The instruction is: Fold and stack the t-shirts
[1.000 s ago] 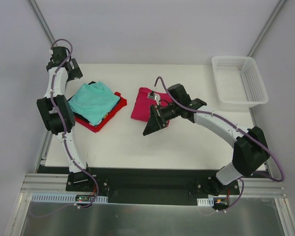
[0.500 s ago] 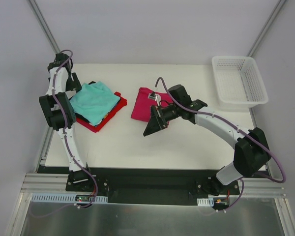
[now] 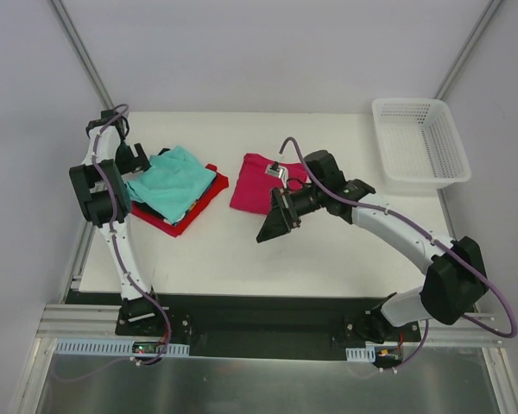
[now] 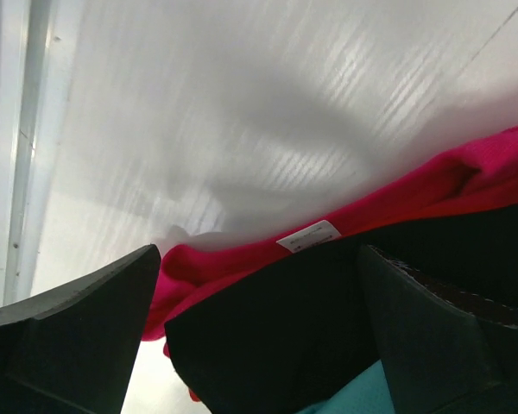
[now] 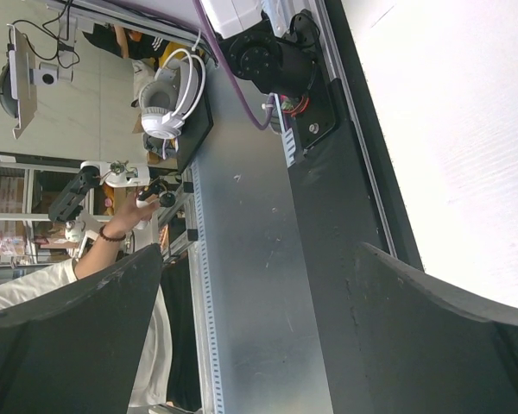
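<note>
Found left gripper (image 3: 135,160) spread open, empty, beside teal shirt (image 3: 174,179) atop red shirt (image 3: 203,200). Saw right gripper (image 3: 274,226) open, empty, near folded pink shirt (image 3: 252,188) on desk (image 3: 242,250).

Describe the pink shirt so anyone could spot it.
On the white table, look between the shirt stack at left and the basket at right. The pink shirt lies folded alone mid-table; the teal shirt and red shirt are piled together.

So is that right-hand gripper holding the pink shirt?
No, the right gripper is open with nothing in it, and the pink shirt lies on the table.
</note>
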`<state>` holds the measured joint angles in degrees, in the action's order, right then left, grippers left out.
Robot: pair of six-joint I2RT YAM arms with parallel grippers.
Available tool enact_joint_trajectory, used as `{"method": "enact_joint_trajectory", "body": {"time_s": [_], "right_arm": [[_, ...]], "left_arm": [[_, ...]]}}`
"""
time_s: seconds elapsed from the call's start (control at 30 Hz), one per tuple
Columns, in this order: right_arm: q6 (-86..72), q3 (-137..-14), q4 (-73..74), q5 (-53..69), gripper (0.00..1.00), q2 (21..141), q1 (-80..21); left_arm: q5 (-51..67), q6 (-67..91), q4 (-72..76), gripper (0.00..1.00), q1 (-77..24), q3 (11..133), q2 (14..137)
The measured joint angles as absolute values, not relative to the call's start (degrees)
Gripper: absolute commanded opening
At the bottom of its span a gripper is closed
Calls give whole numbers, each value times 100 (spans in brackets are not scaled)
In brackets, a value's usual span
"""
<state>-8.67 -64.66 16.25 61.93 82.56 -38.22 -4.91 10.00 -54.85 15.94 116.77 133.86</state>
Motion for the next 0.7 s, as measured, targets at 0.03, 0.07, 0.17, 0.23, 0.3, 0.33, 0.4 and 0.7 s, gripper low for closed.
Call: {"method": "enact_joint_trajectory", "body": {"time_s": [0.03, 0.07, 0.17, 0.23, 0.3, 0.33, 0.4, 0.7], "right_arm": [[-873, -6455, 1627, 6193, 96, 8230, -3822], [-878, -6442, 1627, 6191, 96, 8206, -3822], [-895, -6414, 1629, 6191, 96, 8156, -3822], [-899, -6412, 1629, 6191, 96, 8128, -3822], [-908, -6405, 1629, 6187, 96, 8090, -3822], [-923, -6405, 1629, 6184, 96, 8071, -3822], [-952, -6405, 1627, 6180, 96, 8036, -3822], [-1098, -6403, 1627, 6121, 96, 7835, -3822]], "left_arm": [[-462, 1000, -5496, 99, 1597, 11609, 13358], [-440, 1000, -5487, 99, 1599, 11522, 13312], [-329, 1009, -5485, 99, 1597, 11229, 13146], [-213, 1020, -5496, 99, 1588, 11000, 13019], [-150, 1024, -5540, 99, 1551, 10809, 12903], [-145, 1024, -5561, 99, 1516, 10698, 12842], [-148, 1026, -5583, 99, 1415, 10418, 12680], [-143, 1114, -5708, 99, 812, 9196, 11979]]}}
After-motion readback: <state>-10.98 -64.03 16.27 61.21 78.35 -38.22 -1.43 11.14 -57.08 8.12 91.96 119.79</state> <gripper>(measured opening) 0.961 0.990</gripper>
